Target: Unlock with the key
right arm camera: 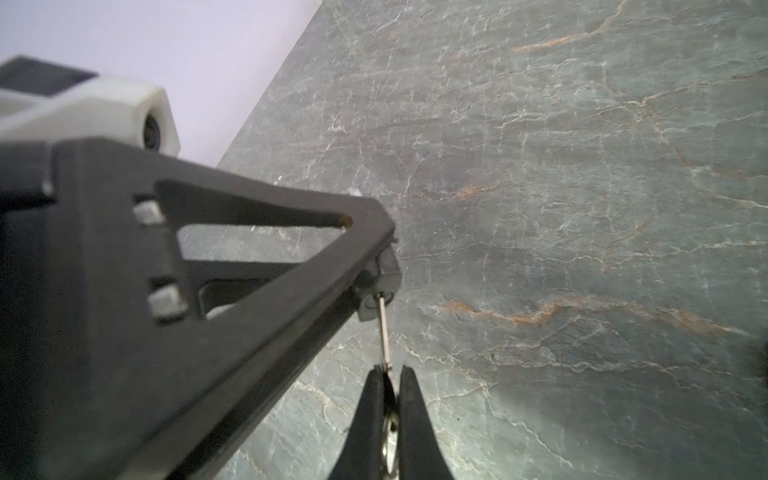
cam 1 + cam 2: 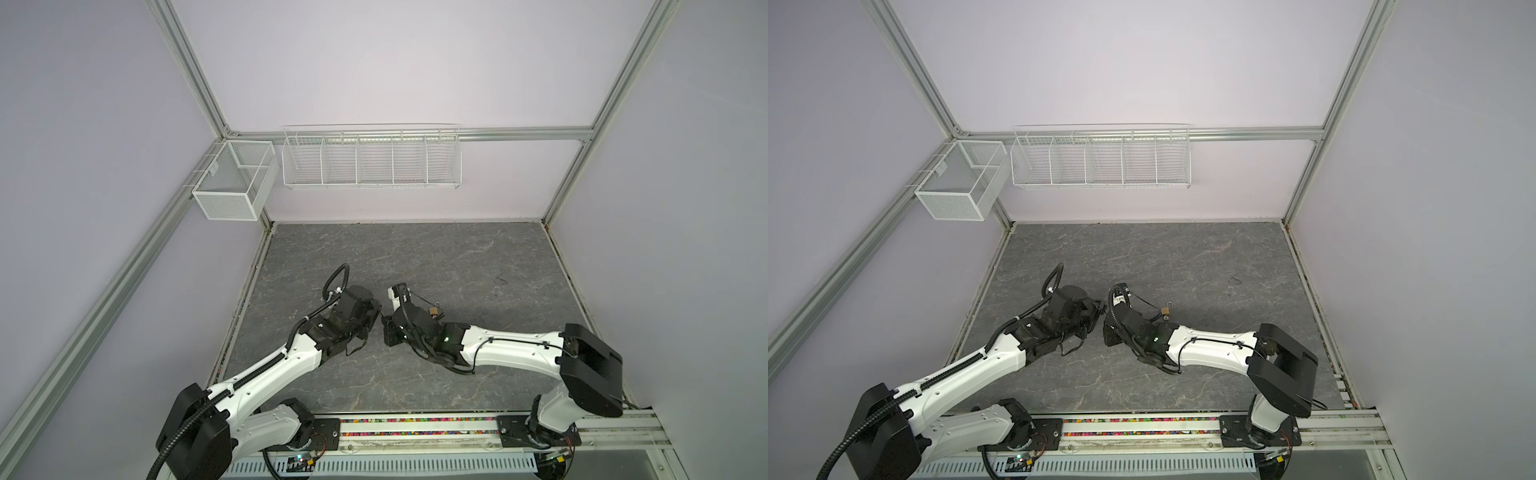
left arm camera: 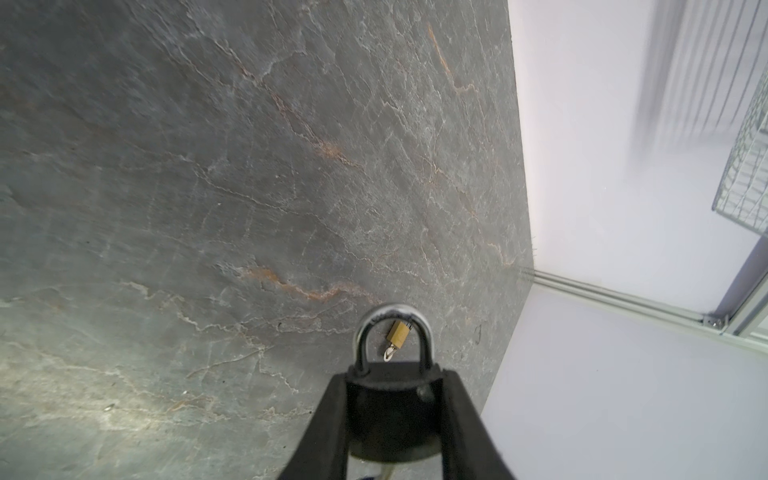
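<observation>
Black padlock (image 3: 390, 409) clamped in left gripper (image 3: 392, 376), shackle (image 3: 390, 328) protruding forward, key (image 1: 384, 328) pinched by right gripper (image 1: 392, 370), shaft lengthwise into padlock's base, meeting mid-frame in both top views

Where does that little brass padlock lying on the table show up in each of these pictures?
In a top view: small brass padlock beside the right arm's wrist, mid-table.
In a top view: same spot.
Left wrist view: it is framed inside the large padlock's silver shackle.
Right wrist view: not in it.
Shared landmark: grey veined stone tabletop.

lab robot cell, aluminium frame (image 2: 519, 134), wire rack (image 2: 372, 164)
</observation>
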